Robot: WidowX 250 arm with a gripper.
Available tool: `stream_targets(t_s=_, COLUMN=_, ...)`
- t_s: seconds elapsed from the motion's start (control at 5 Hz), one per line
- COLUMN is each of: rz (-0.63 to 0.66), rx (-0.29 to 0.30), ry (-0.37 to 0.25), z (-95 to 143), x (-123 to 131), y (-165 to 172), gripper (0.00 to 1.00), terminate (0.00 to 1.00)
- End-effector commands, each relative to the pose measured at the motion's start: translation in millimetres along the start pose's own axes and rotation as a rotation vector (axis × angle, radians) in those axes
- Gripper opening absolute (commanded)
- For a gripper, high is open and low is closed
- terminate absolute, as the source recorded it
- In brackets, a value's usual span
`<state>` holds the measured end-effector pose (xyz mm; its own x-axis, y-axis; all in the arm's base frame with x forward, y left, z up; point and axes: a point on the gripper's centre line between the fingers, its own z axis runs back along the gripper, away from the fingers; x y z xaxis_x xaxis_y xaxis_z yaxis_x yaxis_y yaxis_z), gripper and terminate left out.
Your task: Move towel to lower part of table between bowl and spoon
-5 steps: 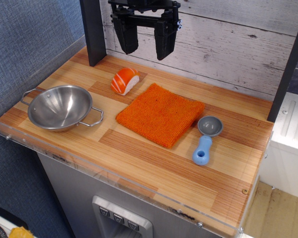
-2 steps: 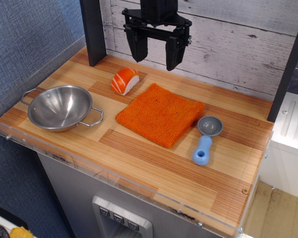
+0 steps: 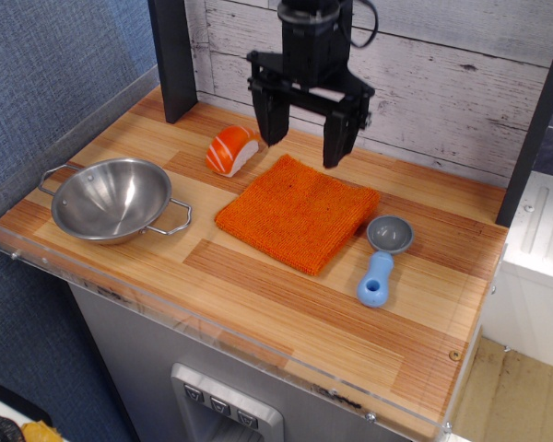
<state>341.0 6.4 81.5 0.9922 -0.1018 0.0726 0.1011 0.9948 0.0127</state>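
Gripper (image 3: 304, 140) fingers (image 3: 275, 122) spread wide, holding nothing, above the far edge of the orange towel (image 3: 297, 214); towel lies flat on the table (image 3: 286, 313) between steel bowl (image 3: 112, 199) and spoon (image 3: 383, 258) (sushi toy (image 3: 231, 150) adjacent); risk: pinching one layer drags it onto the spoon; square, no long axis, corners pointing diagonally.

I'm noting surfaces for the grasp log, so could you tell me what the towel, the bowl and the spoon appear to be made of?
The towel looks like knitted orange yarn, matte, with visible ribbing. The bowl appears to be polished stainless steel, given its mirror-like reflections and thin wire handles. The spoon seems to be smooth moulded plastic, with a grey scoop and a light-blue handle, though painted wood can't be excluded.
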Motion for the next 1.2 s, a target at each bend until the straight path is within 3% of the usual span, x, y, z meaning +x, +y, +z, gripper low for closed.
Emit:
stream_targets(t_s=0.0, rz=0.0, rx=0.029, ry=-0.052, z=2.1, x=-10.9, y=0.6, gripper=1.0, terminate=0.0)
stream_targets(t_s=0.6, rz=0.065, rx=0.04, ry=-0.11, z=-23.4, x=1.2, y=18.5, gripper=1.0, terminate=0.0)
stream_targets(t_s=1.0, rz=0.073, rx=-0.004, ry=-0.093, z=-58.3, x=17.9, y=8.0, gripper=1.0, terminate=0.0)
